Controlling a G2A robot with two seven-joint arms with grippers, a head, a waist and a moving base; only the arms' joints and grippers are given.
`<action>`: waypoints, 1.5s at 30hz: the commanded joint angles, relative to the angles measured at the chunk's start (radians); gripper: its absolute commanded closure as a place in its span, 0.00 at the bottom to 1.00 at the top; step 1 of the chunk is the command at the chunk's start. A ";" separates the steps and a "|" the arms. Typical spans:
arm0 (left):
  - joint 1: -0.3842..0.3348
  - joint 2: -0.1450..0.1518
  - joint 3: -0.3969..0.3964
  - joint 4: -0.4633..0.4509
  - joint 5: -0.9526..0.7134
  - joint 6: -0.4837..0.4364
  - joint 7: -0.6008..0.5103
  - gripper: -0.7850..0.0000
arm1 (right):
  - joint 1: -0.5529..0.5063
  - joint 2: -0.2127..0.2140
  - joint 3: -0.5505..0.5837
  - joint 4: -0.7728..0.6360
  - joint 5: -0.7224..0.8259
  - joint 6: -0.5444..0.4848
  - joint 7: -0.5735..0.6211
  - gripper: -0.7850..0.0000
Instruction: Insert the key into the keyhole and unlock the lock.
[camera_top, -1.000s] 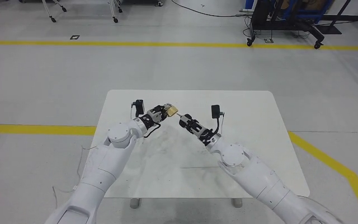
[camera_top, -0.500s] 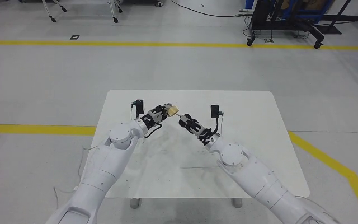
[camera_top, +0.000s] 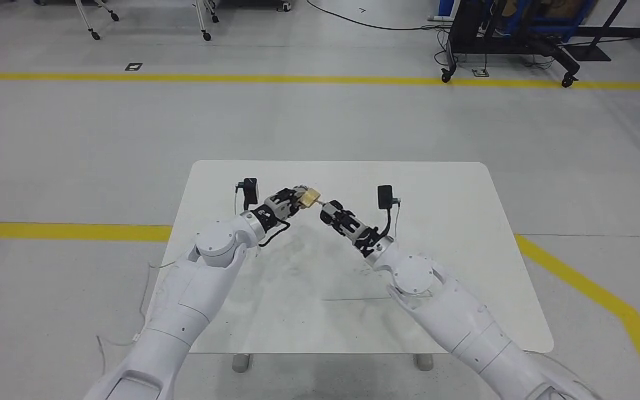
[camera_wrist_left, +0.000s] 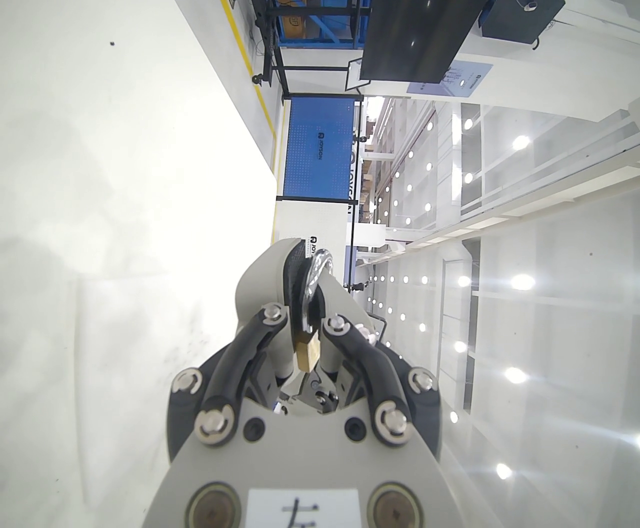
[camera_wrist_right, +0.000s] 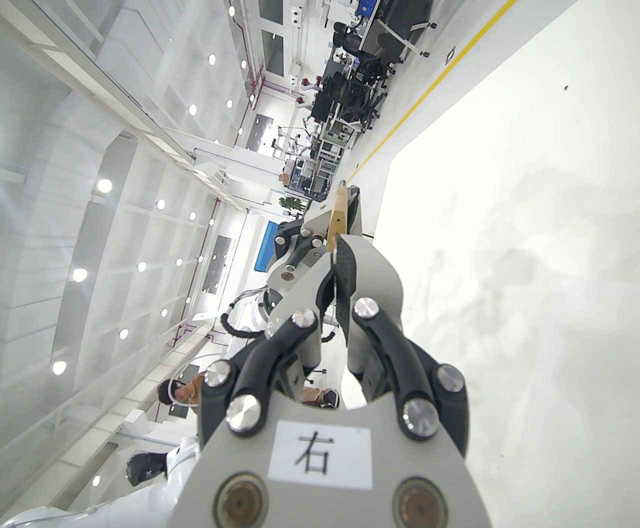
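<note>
White table is standing on a grey floor that yellow lines are crossing. A black wheeled rack is sitting at the room's far right. Both arms are meeting above the table's far half, raised off the surface.

The left gripper is clamping the brass padlock between its pads, the steel shackle showing at the fingertips. The right gripper is pointing straight at it, fingers drawn tight together and tips just beside the padlock's brass edge. They seem to be pinching the key, which is showing from above as a thin sliver bridging the two grippers. Whether its blade is sitting in the keyhole cannot be told.
</note>
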 joint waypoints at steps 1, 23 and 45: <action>0.000 -0.001 -0.001 0.001 0.001 0.000 -0.001 1.00 | 0.001 -0.004 0.000 0.002 -0.006 0.007 0.003 1.00; -0.004 -0.007 0.003 -0.001 0.038 0.005 -0.026 1.00 | 0.001 -0.040 0.015 0.018 -0.049 0.017 0.036 1.00; -0.015 -0.011 -0.003 0.017 0.064 -0.003 -0.054 1.00 | -0.040 -0.053 0.081 -0.005 -0.123 -0.057 0.038 0.00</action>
